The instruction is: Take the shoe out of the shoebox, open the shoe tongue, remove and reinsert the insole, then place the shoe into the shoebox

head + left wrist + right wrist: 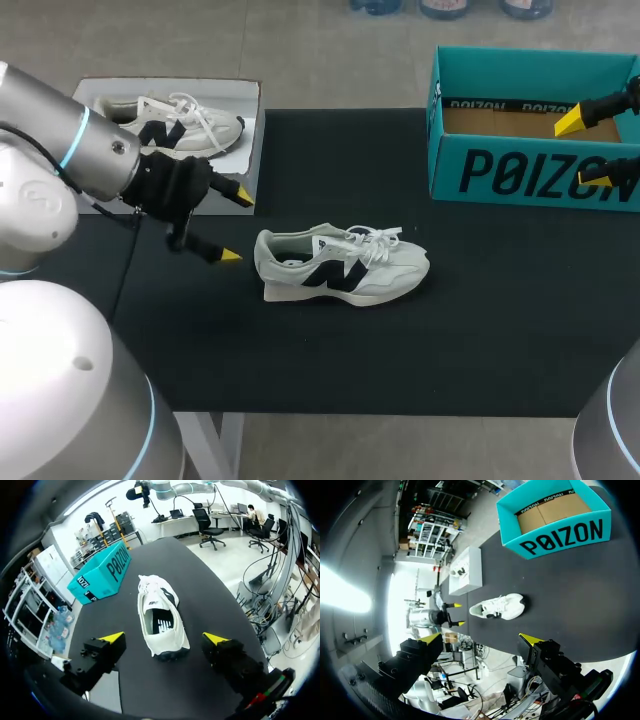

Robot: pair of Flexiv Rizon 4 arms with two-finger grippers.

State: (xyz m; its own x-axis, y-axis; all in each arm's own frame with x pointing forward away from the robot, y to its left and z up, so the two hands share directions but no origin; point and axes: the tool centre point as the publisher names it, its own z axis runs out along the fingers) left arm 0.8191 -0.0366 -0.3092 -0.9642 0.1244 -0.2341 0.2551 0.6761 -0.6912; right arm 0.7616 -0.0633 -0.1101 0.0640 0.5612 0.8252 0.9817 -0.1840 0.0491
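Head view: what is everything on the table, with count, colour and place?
shoe: one, white with black side mark, upright at the table's middle
shoebox: one, teal, open and empty, far right corner
second shoe: one, white and black, in the white box
white box: one, far left corner
table: one, black top
left fingers: two, black with yellow tips, open, beside the shoe's heel
right fingers: two, same colours, open, above the shoebox's right end
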